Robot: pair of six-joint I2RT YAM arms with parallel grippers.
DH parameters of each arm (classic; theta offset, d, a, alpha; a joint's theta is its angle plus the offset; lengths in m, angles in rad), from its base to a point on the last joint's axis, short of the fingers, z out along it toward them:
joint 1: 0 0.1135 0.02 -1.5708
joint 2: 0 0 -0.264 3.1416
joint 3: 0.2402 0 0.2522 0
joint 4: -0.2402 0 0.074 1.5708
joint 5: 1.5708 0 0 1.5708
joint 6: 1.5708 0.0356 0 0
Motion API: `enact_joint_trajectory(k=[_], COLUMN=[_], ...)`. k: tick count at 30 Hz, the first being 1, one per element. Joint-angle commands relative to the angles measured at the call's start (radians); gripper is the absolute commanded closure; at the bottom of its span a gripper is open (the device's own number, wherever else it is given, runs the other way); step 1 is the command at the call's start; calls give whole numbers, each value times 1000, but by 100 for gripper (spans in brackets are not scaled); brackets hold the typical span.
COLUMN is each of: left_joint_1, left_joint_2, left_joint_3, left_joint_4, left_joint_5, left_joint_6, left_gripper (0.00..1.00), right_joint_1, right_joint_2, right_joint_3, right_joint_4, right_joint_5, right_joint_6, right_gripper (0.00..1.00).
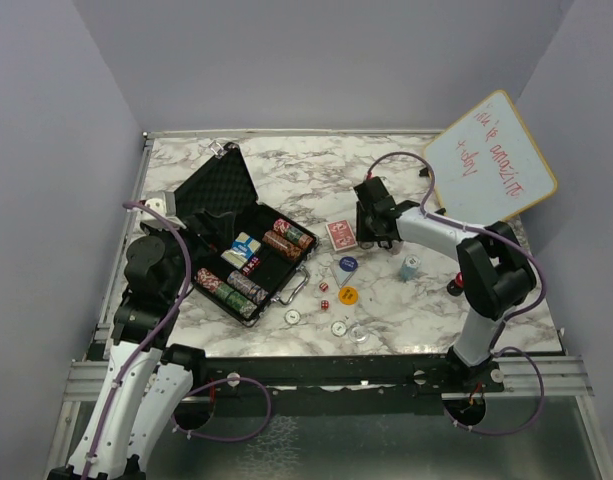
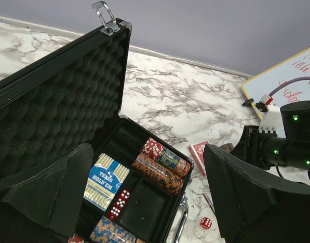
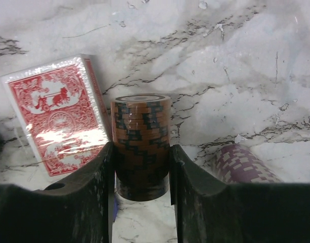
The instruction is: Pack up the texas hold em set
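A white marble-patterned worktop (image 1: 306, 180) with grey veins; a wood-framed whiteboard (image 1: 491, 160) bearing red handwriting stands tilted at the far right corner, close to the right wall; plain lilac walls (image 1: 316, 60) enclose the back and both sides; a metal rail (image 1: 86, 378) runs along the near edge.
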Motion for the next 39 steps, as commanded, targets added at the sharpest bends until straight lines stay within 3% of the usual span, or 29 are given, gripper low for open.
enact_joint_trajectory(k=[1,7,17,23,39], left_joint_1=[6,6,7,14,17], left_joint_2=[-25,-50,-71,-88,-163], left_joint_3=[-8,-11,5,51,28], left_joint_4=[2,-13,-37,-184,-183], left_joint_5=[-1,-46,-139,-467,-444], left_joint_6=[3,-3,4,-59,-56], left_gripper=[1,1,1,1,1], right_joint_1=[23,109,273,297,318], right_joint_2=[-95,-71,169,267,523], right_joint_3=[72,179,500,622,927], right_joint_4=[14,89,164,146,-12], right_joint_5=[-74,-237,-377,-458,-494], right_joint_6=[-68,-136,-272,-330,-427], right_gripper=[85,85,85,85,85])
